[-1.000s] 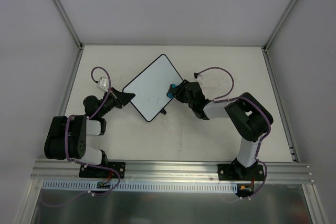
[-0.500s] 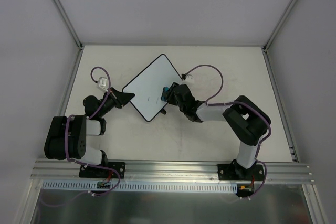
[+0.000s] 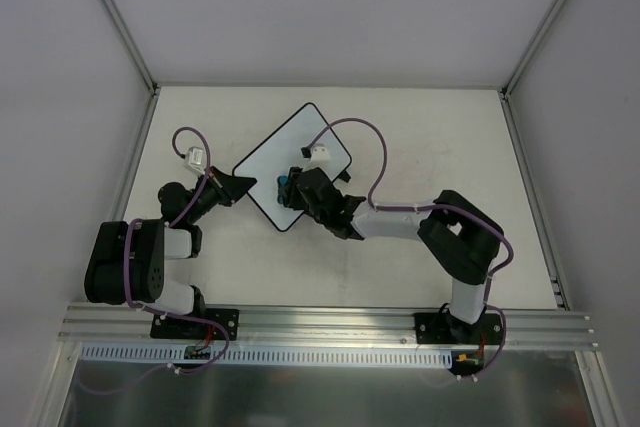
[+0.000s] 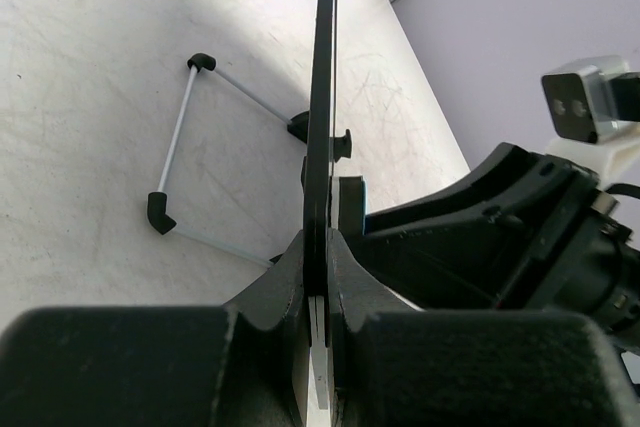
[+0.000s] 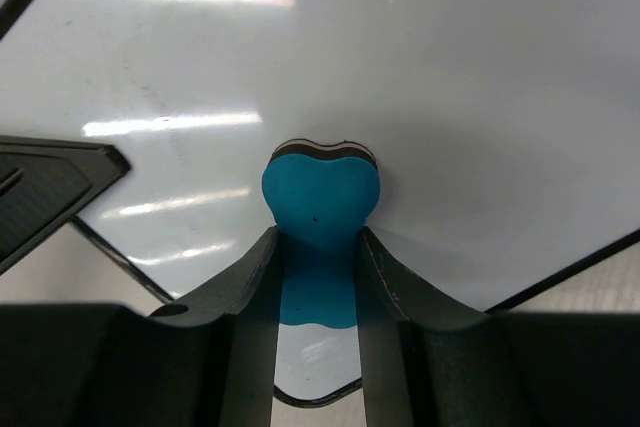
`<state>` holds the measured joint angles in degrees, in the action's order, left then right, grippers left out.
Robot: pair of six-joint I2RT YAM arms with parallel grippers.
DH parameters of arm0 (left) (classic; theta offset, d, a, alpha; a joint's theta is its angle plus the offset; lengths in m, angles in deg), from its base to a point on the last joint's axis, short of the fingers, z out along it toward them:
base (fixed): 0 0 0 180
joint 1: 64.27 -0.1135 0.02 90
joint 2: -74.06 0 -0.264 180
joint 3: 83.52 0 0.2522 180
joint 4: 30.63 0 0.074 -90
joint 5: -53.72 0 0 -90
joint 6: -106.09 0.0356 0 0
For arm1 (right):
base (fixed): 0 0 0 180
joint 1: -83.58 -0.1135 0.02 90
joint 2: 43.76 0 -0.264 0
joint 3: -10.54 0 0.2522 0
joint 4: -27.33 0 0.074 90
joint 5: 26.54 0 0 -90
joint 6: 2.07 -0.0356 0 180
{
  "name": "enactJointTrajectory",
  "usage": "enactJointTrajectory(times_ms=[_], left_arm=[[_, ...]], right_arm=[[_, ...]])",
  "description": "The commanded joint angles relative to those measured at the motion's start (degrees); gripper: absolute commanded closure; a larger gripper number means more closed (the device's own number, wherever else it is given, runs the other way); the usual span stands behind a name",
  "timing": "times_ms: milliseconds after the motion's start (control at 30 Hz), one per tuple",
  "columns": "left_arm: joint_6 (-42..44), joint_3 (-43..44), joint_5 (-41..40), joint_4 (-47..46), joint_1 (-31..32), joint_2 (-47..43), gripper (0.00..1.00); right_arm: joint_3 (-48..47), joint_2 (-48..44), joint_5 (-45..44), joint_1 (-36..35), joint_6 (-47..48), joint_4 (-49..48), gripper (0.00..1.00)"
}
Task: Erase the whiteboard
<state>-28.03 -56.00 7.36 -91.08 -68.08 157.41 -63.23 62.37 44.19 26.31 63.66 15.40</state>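
Now right jaws, clamping eraser (image 5: 320, 197), have slid left across whiteboard (image 3: 280, 152); left jaws pinch its edge.

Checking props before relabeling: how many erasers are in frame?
1. The blue eraser sits between the right gripper's fingers, against the whiteboard. No other shows, though one could be hidden under the right arm.

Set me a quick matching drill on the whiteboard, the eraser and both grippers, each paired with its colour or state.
Things:
1 whiteboard
2 eraser
3 left gripper
4 right gripper

Colour or state:
A blue
B shut on the eraser
C white with a black rim
D shut on the whiteboard's edge

Pairs: 1-C, 2-A, 3-D, 4-B
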Motion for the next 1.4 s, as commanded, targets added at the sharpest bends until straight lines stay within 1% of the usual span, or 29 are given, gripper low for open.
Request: enactJointTrajectory(times_ms=[0, 233, 400, 600, 867, 1067, 1367], left_arm=[[4.04, 0.74, 1.63, -16.93, 0.56, 0.06, 1.00], [4.13, 0.74, 1.71, -16.75, 0.65, 0.06, 1.00], [4.04, 0.83, 1.80, -16.75, 0.65, -0.12, 1.00], [4.04, 0.66, 1.80, -16.75, 0.56, -0.21, 1.00], [4.04, 0.66, 1.80, -16.75, 0.65, -0.38, 1.00], [4.04, 0.74, 1.98, -16.66, 0.56, -0.12, 1.00], [4.13, 0.83, 2.24, -16.58, 0.65, -0.38, 1.00]], right_arm=[[-3.71, 3.82, 3.89, -3.54, 4.05, 3.11, 1.00], [-5.65, 4.88, 3.80, -5.04, 6.78, 3.19, 1.00], [-5.73, 5.41, 1.17, -5.13, 5.03, 3.46, 1.00], [-6.35, 5.85, 1.69, -5.13, 5.55, 3.02, 1.00], [-11.44, 7.69, 1.34, -5.21, 11.17, 4.33, 1.00], [-13.47, 7.96, 0.19, -5.21, 14.69, 4.86, 1.00], [-19.26, 8.92, -1.21, -4.60, 20.14, 9.69, 1.00]])
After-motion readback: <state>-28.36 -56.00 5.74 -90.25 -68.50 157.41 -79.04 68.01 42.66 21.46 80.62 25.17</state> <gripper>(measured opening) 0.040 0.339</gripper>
